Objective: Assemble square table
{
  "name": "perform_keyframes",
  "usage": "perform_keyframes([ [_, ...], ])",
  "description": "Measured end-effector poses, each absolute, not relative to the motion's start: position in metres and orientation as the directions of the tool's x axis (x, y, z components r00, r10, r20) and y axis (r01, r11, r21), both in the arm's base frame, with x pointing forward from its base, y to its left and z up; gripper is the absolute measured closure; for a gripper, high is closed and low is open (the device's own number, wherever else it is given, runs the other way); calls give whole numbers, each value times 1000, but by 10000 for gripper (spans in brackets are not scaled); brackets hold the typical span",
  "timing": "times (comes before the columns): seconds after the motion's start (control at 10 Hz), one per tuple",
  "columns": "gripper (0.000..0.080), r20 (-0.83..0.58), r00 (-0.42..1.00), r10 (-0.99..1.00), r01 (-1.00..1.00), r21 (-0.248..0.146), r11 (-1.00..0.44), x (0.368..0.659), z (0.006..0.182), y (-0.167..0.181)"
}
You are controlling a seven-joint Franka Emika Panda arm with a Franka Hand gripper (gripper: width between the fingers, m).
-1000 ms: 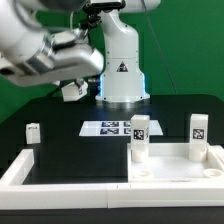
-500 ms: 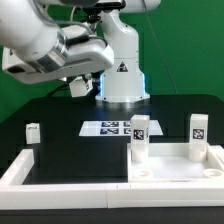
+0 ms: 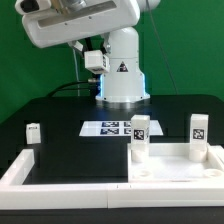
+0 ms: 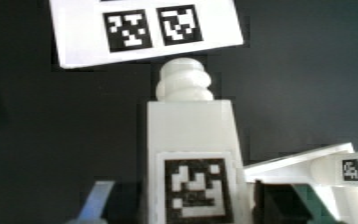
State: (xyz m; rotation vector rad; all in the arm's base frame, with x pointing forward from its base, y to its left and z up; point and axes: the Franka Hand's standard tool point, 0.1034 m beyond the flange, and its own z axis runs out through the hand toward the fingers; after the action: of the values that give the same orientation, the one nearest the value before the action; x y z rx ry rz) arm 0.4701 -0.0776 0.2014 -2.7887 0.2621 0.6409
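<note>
Fingers [image 4: 98,200] of the gripper [image 4: 172,205] are seen clenched on a white leg [image 4: 194,150], raised high above the marker board [image 3: 113,128]. The square top [image 3: 180,168] is seen near-right.

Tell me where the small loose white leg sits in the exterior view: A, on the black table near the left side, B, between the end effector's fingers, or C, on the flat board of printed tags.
A: the loose leg lies alone on the black table, left of the marker board.
</note>
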Motion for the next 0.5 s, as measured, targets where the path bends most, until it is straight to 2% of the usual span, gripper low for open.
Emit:
perform_keyframes([
  [0.2, 514, -292, 945, -151, -216, -207, -954, 480, 202, -75],
  [0.3, 514, -185, 957, -222, -252, -157, -955, 494, 204, -61],
  [0.5, 514, 70, 959, -274, -267, -95, -959, 534, 208, -15],
])
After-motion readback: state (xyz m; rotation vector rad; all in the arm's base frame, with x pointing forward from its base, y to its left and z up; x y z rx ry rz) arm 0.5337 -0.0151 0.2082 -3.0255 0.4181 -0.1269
